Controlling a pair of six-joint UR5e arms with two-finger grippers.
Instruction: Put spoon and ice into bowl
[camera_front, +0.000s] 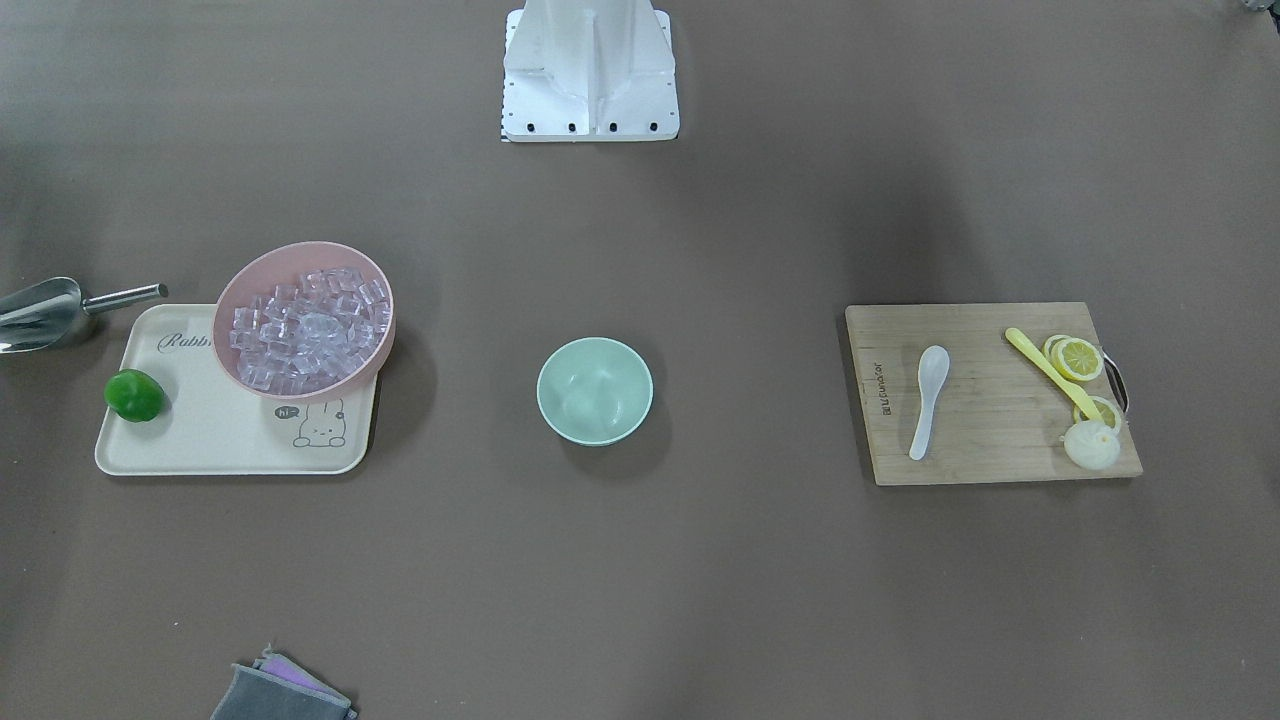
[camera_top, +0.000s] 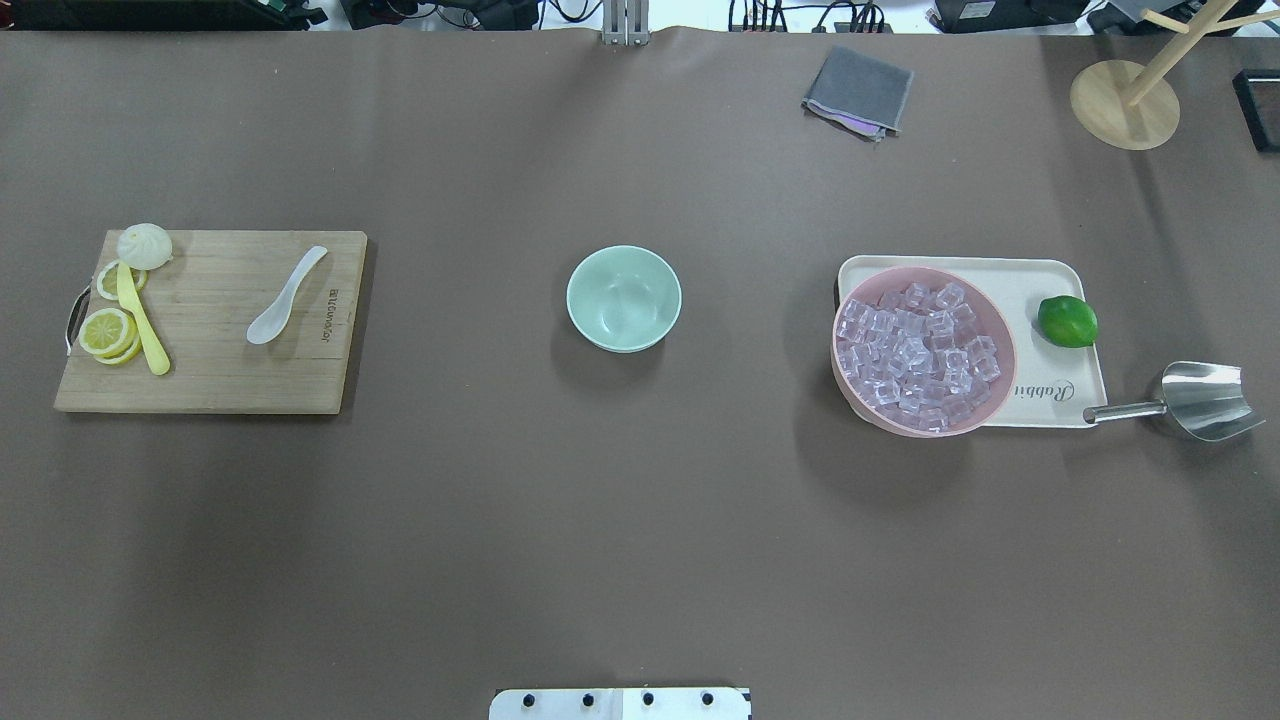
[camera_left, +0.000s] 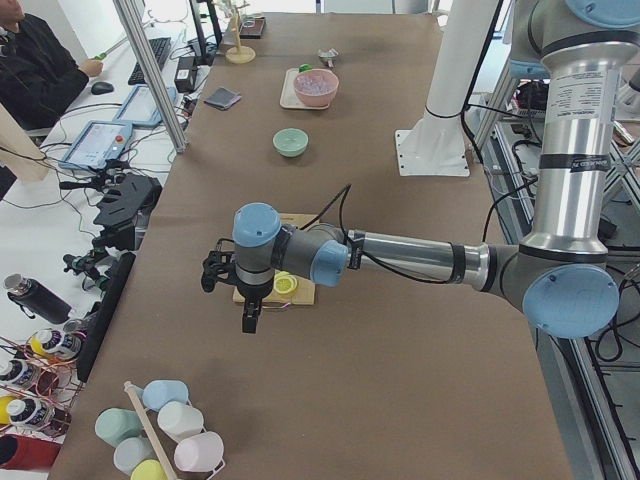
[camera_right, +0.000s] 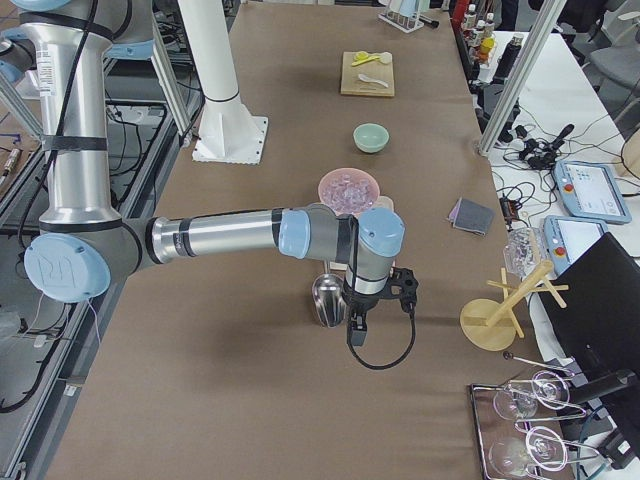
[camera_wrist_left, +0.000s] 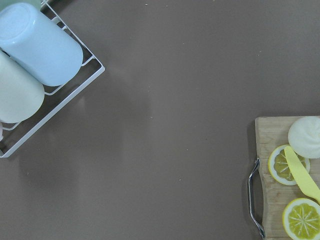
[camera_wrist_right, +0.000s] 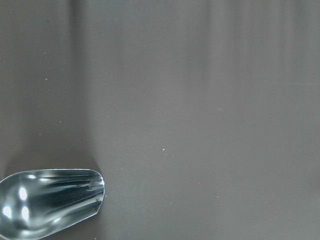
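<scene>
Brown table (camera_top: 640, 520), spoon (camera_top: 287, 296) on cutting board (camera_top: 200, 375) near left tool (camera_left: 249, 324), both grippers empty, right one open, whether left is open indiscernible.

Overhead cam looks down from behind robot base (camera_top: 620, 703), front cam opposite; both share the bowl (camera_top: 624, 298) at desk (camera_top: 400, 560) ctr. Side cams view lengthwise from each end. Wrist cams close, facing straight down.

Mint bowl (camera_front: 594, 390), white spoon (camera_front: 929, 400) (glossy), clear ice (camera_front: 305, 330).
</scene>
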